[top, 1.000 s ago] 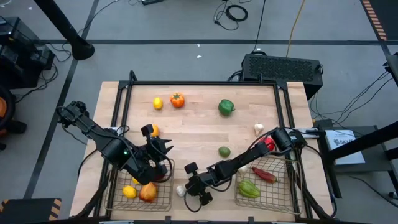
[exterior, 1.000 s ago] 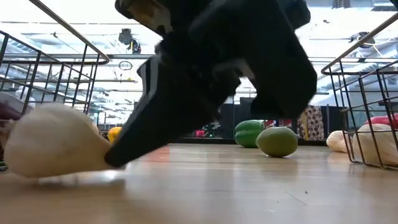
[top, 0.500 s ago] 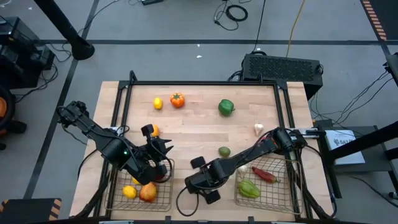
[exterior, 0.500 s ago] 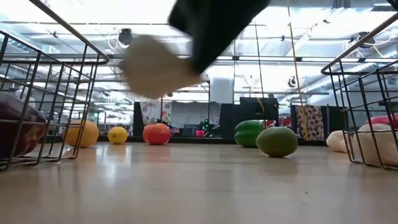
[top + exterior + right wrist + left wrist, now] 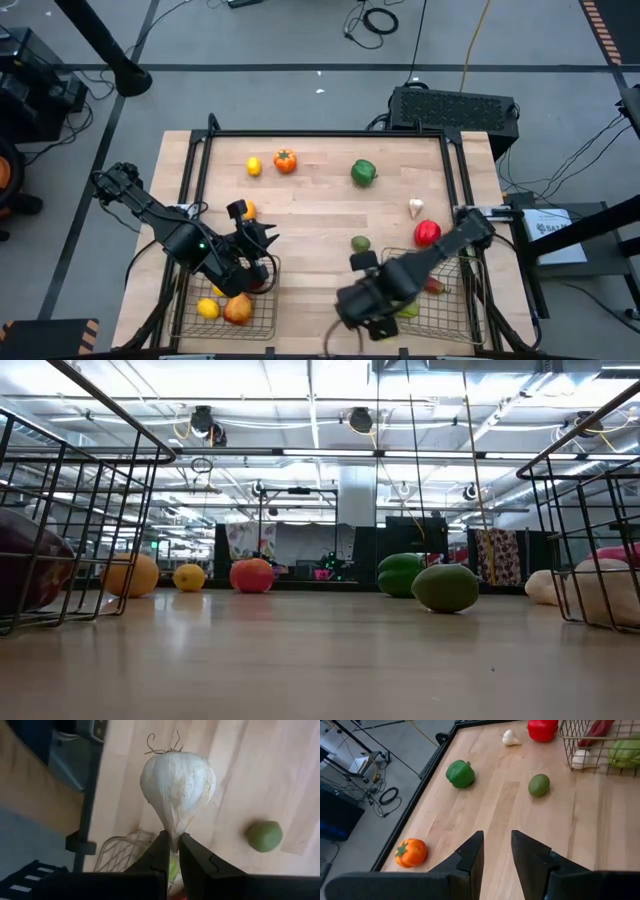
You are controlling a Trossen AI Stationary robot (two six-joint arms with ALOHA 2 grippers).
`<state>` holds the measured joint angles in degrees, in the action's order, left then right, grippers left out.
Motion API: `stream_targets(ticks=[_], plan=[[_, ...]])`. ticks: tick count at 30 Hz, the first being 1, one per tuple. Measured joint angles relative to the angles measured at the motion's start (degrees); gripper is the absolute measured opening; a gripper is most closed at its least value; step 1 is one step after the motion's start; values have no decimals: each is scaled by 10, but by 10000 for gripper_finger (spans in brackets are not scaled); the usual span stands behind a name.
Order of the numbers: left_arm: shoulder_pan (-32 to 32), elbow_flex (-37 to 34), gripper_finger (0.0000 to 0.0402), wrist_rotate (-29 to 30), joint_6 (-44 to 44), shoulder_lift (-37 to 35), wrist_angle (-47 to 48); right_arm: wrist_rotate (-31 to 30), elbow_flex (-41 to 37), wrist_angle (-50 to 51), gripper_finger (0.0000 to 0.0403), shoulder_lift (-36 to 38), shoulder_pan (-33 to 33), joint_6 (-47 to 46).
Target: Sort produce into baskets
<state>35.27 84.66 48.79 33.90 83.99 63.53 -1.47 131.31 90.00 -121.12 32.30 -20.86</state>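
My right gripper (image 5: 171,839) is shut on a white garlic bulb (image 5: 177,780), high over the table by the left rim of the right wire basket (image 5: 465,310). In the high view its hand (image 5: 368,298) hides the bulb. That basket holds a green pepper (image 5: 403,306) and a red chili (image 5: 432,286). My left gripper (image 5: 497,851) stands open and empty above the left basket (image 5: 190,318), which holds a lemon (image 5: 207,309) and an apple (image 5: 238,311). My right gripper pinches the garlic's thin stem tip (image 5: 173,831) between its two fingers (image 5: 161,845). The fingers come from above, pointing straight down. The bulb hangs below them, root end down, lifted clear of the table.
Loose on the table lie a lemon (image 5: 254,166), an orange tomato-like piece (image 5: 285,160), an orange (image 5: 248,210), a green pepper (image 5: 363,172), a garlic (image 5: 415,208), a red pepper (image 5: 427,233) and a green fruit (image 5: 360,243). Bare wood lies between the baskets.
My right gripper has risen from the table near its front edge with the garlic and gone toward the right basket, tipping until it points straight down. The garlic, first lying on the wood, now hangs lifted clear.
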Motion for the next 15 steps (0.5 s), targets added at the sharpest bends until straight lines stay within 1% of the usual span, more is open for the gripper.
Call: stream_targets(ticks=[2,7,9,12,15], plan=[[-1,0,107,8,-2,0,0,-16,-3,1,27,11,20,-20],[-9,0,107,13,-2,0,0,-95,-14,1,27,39,72,-55],[-13,0,107,13,-2,0,0,-107,-30,-2,27,49,89,-72],[-19,0,107,13,-2,0,0,-135,-89,0,27,73,112,-99],[-23,0,107,13,-1,0,0,-147,-179,0,27,119,127,-137]])
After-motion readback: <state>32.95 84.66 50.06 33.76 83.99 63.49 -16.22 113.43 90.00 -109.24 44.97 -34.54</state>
